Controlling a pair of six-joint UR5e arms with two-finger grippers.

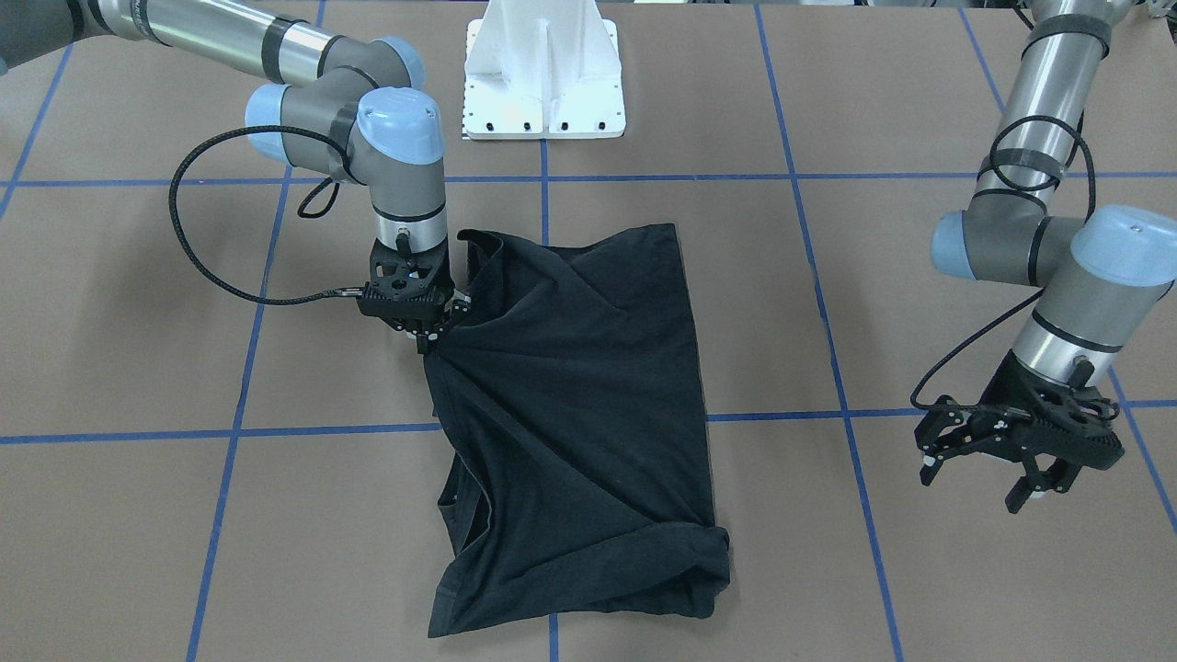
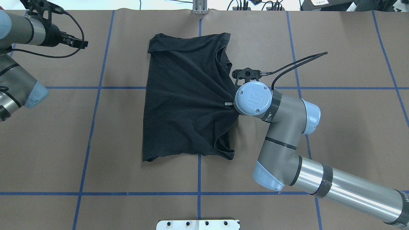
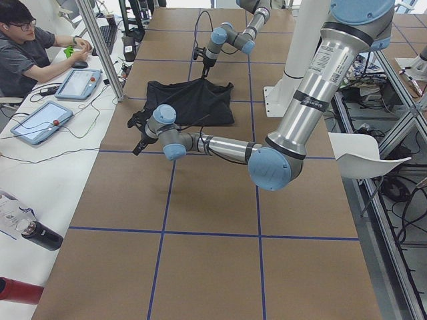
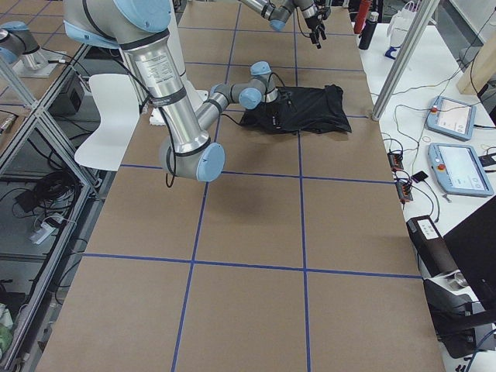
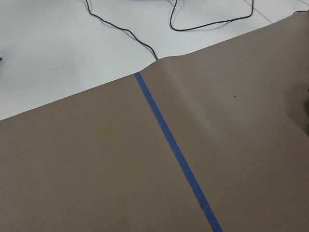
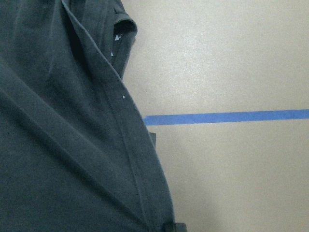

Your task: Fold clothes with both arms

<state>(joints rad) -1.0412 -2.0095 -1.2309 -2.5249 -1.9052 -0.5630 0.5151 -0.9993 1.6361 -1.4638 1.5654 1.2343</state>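
The black T-shirt [image 1: 579, 414] [image 2: 182, 102] lies roughly folded at the middle of the brown table, showing only plain black cloth. My right gripper [image 1: 429, 342] [image 2: 227, 104] is shut on the shirt's edge on the robot's right side. Creases fan out from that pinch, and the cloth is raised there. In the right wrist view the shirt [image 6: 58, 145] fills the left half, with a hem running down to the pinch. My left gripper [image 1: 975, 483] hangs open and empty above bare table, well off to the robot's left of the shirt. The left wrist view shows table and tape, and a white surface with black cables past the table's edge.
Blue tape lines [image 1: 782, 416] grid the brown table. The white pedestal base [image 1: 544, 83] stands at the robot's side. Past the far edge a white side table carries cables [image 5: 145, 43] and tablets [image 3: 37, 123], and a person [image 3: 27, 47] sits there.
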